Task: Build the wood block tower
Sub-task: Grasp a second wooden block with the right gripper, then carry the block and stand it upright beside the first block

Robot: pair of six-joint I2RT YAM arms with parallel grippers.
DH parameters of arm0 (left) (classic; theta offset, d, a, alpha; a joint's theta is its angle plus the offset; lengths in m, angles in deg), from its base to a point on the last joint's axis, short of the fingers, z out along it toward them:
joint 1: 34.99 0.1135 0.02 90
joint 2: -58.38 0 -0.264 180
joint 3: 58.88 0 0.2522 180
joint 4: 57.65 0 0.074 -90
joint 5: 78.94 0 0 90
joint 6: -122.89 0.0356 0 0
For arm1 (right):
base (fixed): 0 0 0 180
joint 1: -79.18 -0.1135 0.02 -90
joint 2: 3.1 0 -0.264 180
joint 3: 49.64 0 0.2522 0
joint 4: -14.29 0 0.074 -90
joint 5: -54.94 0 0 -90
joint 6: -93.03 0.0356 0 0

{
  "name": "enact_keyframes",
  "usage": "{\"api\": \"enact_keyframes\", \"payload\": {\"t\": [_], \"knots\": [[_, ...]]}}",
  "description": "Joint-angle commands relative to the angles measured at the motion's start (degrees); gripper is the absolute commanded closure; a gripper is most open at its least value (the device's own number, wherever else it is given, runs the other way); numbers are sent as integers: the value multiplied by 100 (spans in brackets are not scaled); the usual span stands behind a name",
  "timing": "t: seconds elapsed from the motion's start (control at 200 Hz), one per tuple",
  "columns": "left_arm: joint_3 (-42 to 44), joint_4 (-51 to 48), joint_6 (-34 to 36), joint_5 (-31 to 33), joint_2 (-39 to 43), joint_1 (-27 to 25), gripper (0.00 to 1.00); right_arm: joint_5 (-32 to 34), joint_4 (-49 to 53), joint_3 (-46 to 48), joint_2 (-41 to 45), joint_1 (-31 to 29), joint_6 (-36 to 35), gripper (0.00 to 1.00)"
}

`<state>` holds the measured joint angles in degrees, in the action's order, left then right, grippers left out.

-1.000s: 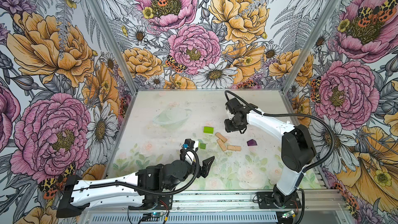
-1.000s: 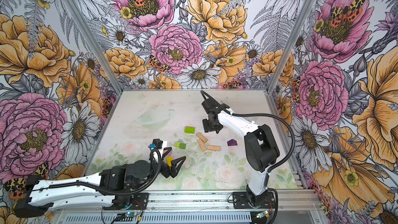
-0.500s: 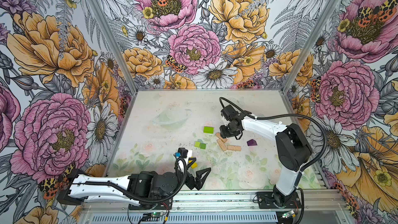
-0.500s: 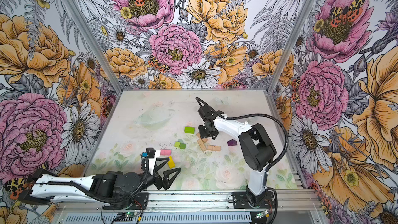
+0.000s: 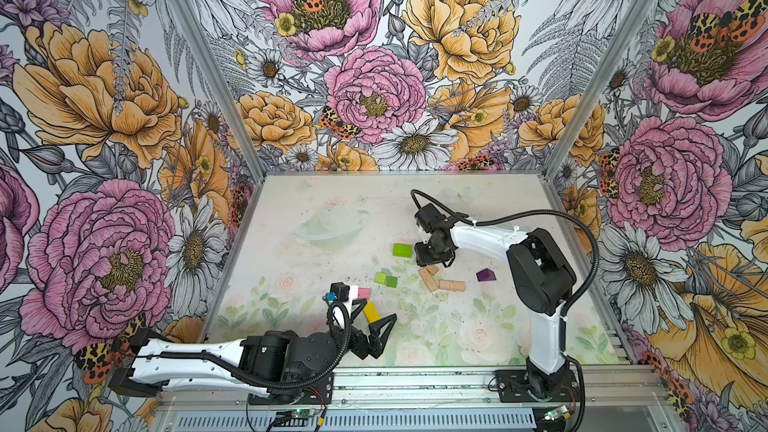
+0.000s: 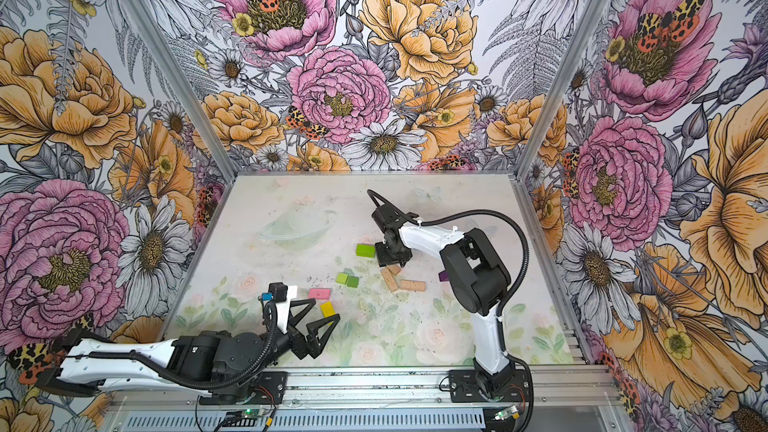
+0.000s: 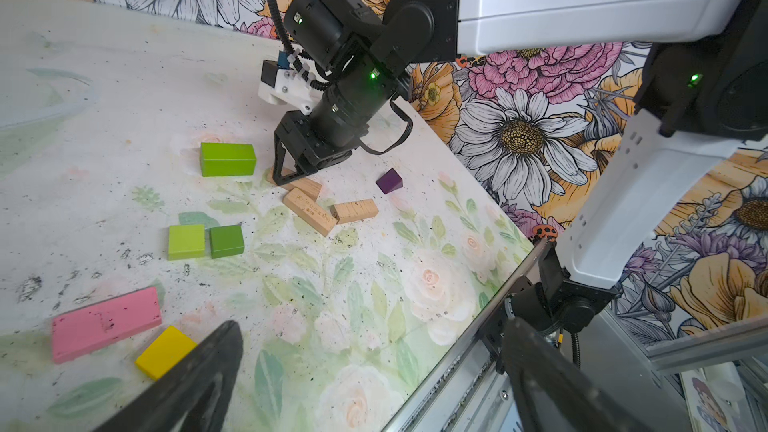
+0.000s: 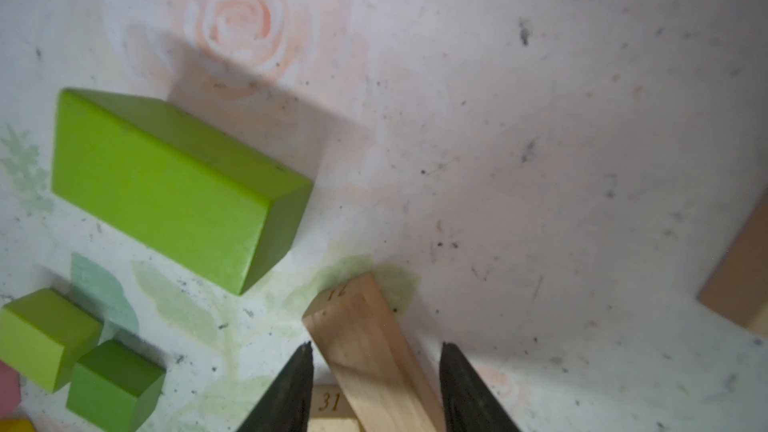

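Note:
The blocks lie loose on the table, none stacked into a tower. My right gripper (image 8: 374, 347) (image 5: 432, 261) is open, its jaws astride one tan oblong (image 8: 361, 342) with a gap on each side. That oblong lies beside another tan oblong (image 8: 330, 403) marked 31. A lime brick (image 5: 402, 250) lies just left of the gripper, with two green cubes (image 5: 386, 280) nearer the front. The purple peaked piece (image 5: 485, 274) sits to the right. My left gripper (image 5: 374, 313) hangs wide open and empty above the yellow oblong (image 7: 165, 352), beside the pink oblong (image 7: 106, 324).
Two more tan oblongs (image 7: 309, 211) (image 7: 355, 210) lie flat by the right gripper. The metal rail (image 5: 415, 380) runs along the table's front edge. Flowered walls close in the other three sides.
The right gripper has moved left and down over the tan oblongs. The left arm has drawn back toward the front left, its gripper still wide open.

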<state>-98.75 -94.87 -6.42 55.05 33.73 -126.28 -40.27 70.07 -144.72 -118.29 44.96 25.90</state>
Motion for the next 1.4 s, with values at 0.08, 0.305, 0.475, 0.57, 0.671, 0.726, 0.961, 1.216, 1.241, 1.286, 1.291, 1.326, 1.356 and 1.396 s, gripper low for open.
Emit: {"api": "enact_keyframes", "payload": {"t": [0.08, 0.305, 0.475, 0.57, 0.671, 0.726, 0.961, 1.216, 1.241, 1.286, 1.291, 1.326, 1.356, 1.396], "knots": [[88, -285, -25, 353, 364, -21, 1, 426, 260, -320, -264, -39, 99, 53], [108, -400, -24, 422, 548, -27, 1, 611, 331, -383, -344, -11, 156, 64], [5, -413, 108, 505, 529, -22, 1, 745, 379, -523, -314, 113, 148, 71], [-74, -452, 175, 558, 514, -3, 1, 768, 427, -675, -360, 259, 124, 71], [-135, -483, 230, 576, 513, 39, 1, 781, 495, -858, -428, 418, 100, 71], [-173, -499, 254, 585, 513, 74, 1, 798, 519, -945, -443, 506, 56, 71], [-297, -501, 425, 539, 474, 368, 1, 818, 697, -1424, -665, 868, -140, 71], [-483, -322, 723, 77, 229, 957, 1, 802, 817, -1894, -973, 961, -228, 70], [-491, -296, 739, 28, 203, 1006, 1, 802, 825, -1934, -1009, 968, -226, 70], [-490, -251, 749, -58, 159, 1072, 1, 805, 858, -2011, -1078, 967, -214, 70], [-491, -244, 749, -66, 156, 1088, 1, 804, 859, -2024, -1085, 969, -213, 70], [-474, -203, 743, -127, 124, 1132, 1, 795, 868, -2068, -1136, 973, -220, 70], [-466, -187, 741, -160, 94, 1165, 1, 785, 883, -2113, -1173, 971, -204, 70], [-457, -144, 737, -210, 67, 1198, 1, 809, 904, -2150, -1205, 971, -182, 70]]}}
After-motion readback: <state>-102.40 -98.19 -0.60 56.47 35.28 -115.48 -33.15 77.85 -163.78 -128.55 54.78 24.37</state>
